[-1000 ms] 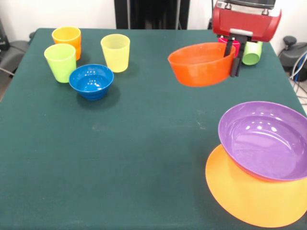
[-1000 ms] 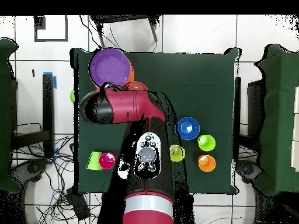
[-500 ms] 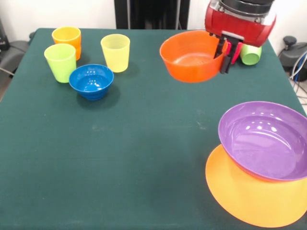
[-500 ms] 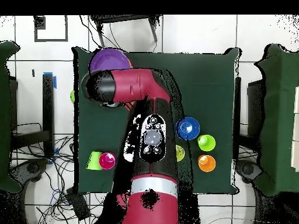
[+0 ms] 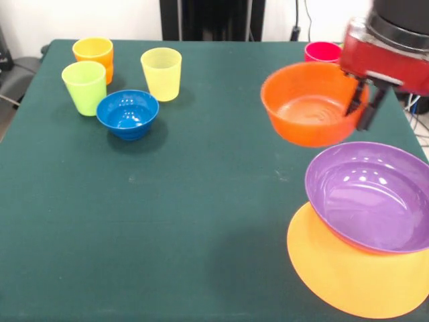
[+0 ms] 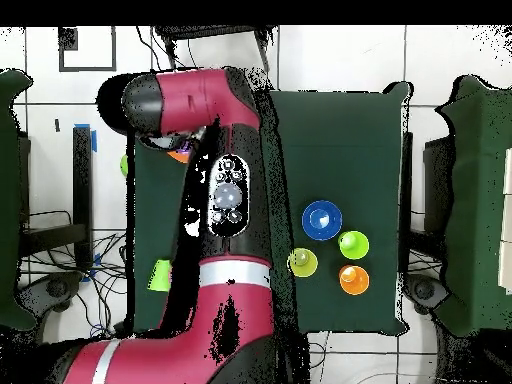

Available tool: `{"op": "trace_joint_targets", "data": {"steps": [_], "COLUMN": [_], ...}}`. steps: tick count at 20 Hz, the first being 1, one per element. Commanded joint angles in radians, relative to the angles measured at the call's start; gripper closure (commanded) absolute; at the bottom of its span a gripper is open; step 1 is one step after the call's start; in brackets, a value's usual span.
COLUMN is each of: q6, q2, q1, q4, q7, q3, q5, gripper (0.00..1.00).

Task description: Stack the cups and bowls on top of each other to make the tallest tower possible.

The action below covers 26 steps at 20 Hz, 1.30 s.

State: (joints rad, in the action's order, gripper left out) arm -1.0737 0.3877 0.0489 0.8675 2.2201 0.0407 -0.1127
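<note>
Gripper (image 5: 360, 100) pinches the red-orange bowl (image 5: 308, 111) by its rim, held clear of the table (image 5: 201, 201) near its right edge just above the purple bowl (image 5: 372, 194), apparently to nest it there; cups (image 5: 161, 72) wait at the far-left corner.

3 cups (image 5: 93, 50) left, bowl (image 5: 127, 114) before | 2 stacked bowls (image 5: 373, 194) right | held bowl (image 5: 310, 111) behind

Red-orange bowl (image 5: 310, 102) in the jaws, now carried from beside the red cup (image 5: 322, 51) to just above the purple bowl (image 5: 373, 195)
</note>
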Motion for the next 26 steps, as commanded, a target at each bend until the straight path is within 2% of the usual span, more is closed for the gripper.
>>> {"op": "trace_joint_targets", "data": {"steps": [1, 5, 8, 11, 15, 17, 21, 26], "q6": [-0.253, -0.302, -0.258, -0.234, -0.180, -0.118, -0.108, -0.118], "q2": [-0.156, -0.223, -0.264, -0.306, -0.337, -0.345, -0.366, -0.379], "q1": [0.067, 0.079, 0.099, 0.100, 0.106, 0.118, 0.115, 0.122], "q4": [-0.379, -0.497, -0.546, -0.600, -0.631, -0.622, -0.626, -0.635], "q7": [0.014, 0.008, 0.063, 0.055, 0.034, 0.060, 0.042, 0.016], "q3": [-0.039, -0.033, 0.006, 0.030, 0.069, 0.107, 0.097, 0.124], "q5": [-0.066, -0.061, -0.079, -0.091, -0.102, -0.121, -0.074, -0.061], "gripper": [1.00, 1.00, 1.00, 1.00, 1.00, 1.00, 1.00, 1.00]}}
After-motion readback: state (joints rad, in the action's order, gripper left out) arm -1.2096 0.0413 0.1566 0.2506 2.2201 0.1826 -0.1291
